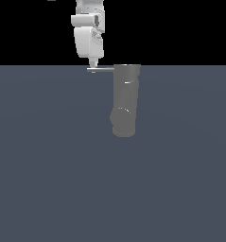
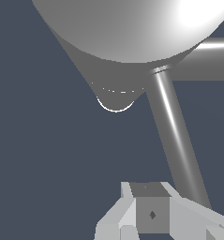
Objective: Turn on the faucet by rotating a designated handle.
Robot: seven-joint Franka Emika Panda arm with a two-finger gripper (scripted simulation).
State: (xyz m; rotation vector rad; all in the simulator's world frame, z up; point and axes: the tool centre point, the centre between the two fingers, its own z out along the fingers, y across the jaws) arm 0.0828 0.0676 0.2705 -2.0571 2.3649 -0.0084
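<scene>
The dull grey upright cylinder faucet [image 1: 125, 99] carries a thin grey rod handle [image 1: 101, 69] sideways at its top. The white gripper [image 1: 93, 66] touches its tip; whether pressed together, one cannot tell. It should push sideways steadily, staying near the tip.

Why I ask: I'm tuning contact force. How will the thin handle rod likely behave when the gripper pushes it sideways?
The handle looks like a straight, glossy grey rod, so it is probably stiff and somewhat slippery. It projects sideways from the top of the faucet, so it should swing round there, not bend. The gripper sits near its free end, good for leverage.
</scene>
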